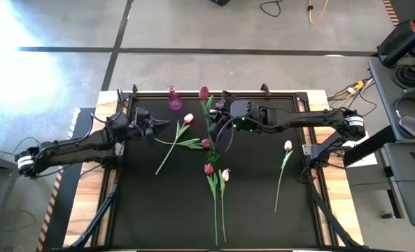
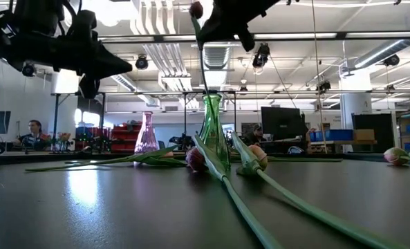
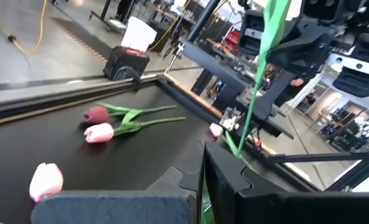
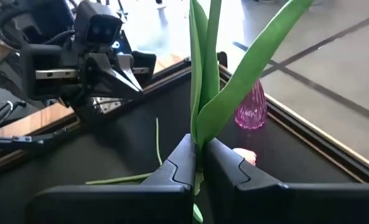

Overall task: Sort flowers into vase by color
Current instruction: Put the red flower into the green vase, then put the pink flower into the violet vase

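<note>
A: High view. What lies on the black mat (image 1: pixel 263 210)?

B: The right gripper (image 1: pixel 223 110), at upper centre, pinches the stem of a dark magenta tulip (image 1: pixel 204 92) whose head shows just above it. The left gripper (image 1: pixel 166 126) hovers at centre left; its fingers are shut. A pink vase (image 1: pixel 174 99) stands at upper centre. Loose tulips: a pale one (image 1: pixel 188 119) beside the left gripper, a magenta one (image 1: pixel 206 143) at centre, a magenta and pale pair (image 1: pixel 209 169) below it, and a pale one (image 1: pixel 287 145) at right.

A: Low view. What is added?

B: A green glass vase (image 2: pixel 212 135) stands at centre, hardly visible from above, with the held stem rising from its mouth. The pink vase (image 2: pixel 146 135) stands to its left, farther back. Stems lie across the foreground.

A: Left wrist view?

B: Another magenta and pale tulip pair (image 3: pixel 98 123) lies at centre left; the held green stem (image 3: pixel 259 68) hangs at upper right.

A: Right wrist view?

B: The fingers (image 4: pixel 172 165) press together on stem and leaves (image 4: pixel 234 93); the pink vase (image 4: pixel 252 109) stands at centre right, the left gripper (image 4: pixel 109 68) at upper left.
</note>
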`<move>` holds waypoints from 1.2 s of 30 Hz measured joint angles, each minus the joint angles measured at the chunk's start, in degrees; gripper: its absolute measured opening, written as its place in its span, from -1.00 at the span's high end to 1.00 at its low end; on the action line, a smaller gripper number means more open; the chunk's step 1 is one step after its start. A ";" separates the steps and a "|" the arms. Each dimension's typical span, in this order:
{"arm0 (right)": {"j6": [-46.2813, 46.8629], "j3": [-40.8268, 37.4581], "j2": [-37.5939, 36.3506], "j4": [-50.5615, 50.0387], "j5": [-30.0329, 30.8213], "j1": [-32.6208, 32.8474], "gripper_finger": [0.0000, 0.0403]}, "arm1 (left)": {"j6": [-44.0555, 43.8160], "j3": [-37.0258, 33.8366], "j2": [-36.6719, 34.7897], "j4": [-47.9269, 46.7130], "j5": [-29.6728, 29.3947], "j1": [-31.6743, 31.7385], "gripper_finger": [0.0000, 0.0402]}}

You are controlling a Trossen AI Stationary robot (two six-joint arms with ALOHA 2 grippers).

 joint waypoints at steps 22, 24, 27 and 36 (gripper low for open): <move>4.32 6.52 -0.07 -19.18 -1.14 0.72 0.29 | 10.20 13.70 8.76 -32.09 -2.05 -0.02 1.00; 4.34 7.93 -0.09 -22.14 -2.19 0.73 0.24 | 10.03 13.51 9.37 -31.42 -2.63 -0.02 1.00; 4.28 10.61 -0.24 -27.68 -4.54 1.04 0.17 | 9.83 12.66 9.60 -29.89 -3.49 -0.02 1.00; 4.22 17.55 -4.88 -48.56 1.76 2.71 0.53 | 2.73 11.47 13.86 -31.72 -4.48 -0.02 1.00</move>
